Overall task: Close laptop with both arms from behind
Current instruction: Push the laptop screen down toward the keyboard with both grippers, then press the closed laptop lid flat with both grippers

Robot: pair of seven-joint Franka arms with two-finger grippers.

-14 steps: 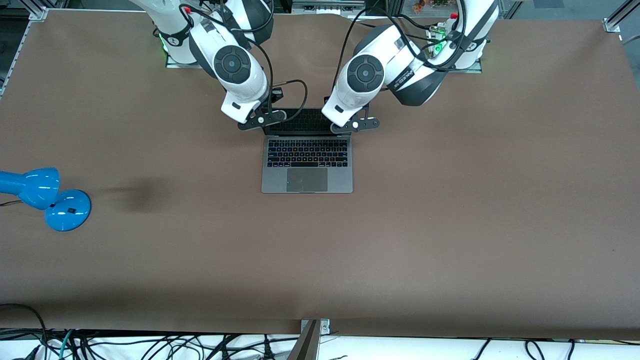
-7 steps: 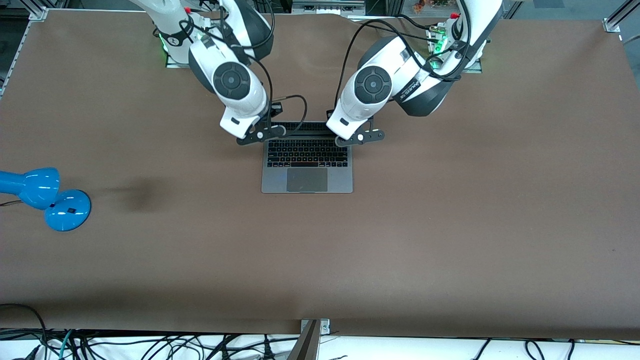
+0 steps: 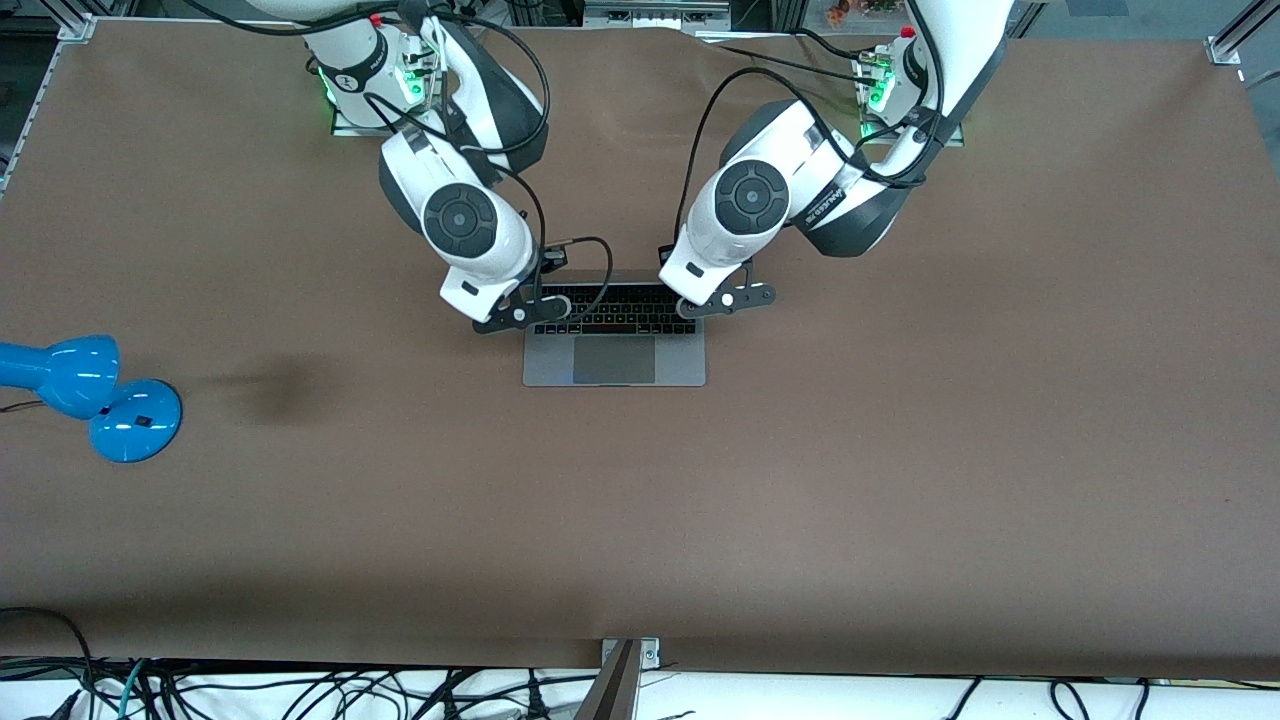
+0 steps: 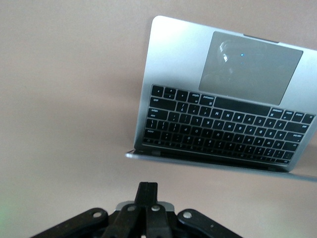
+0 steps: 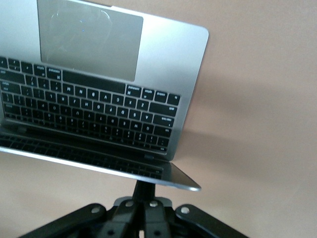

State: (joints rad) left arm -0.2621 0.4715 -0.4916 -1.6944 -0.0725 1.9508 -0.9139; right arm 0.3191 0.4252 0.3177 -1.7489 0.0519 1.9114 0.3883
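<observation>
**Q:** how's the lid closing going?

**A:** About halfway I'd say. The slim space-grey metal laptop (image 3: 614,345) sits mid-table, nearer the bases than the front camera. Its lid is roughly upright behind the black keyboard (image 4: 223,124) and isn't shut.

**Q:** and your grippers?

**A:** My left gripper (image 3: 727,301) and right gripper (image 3: 522,316) are each over a back corner of the lid, fingers pinched together, pushing not grabbing. What's left: press it flat.
</observation>
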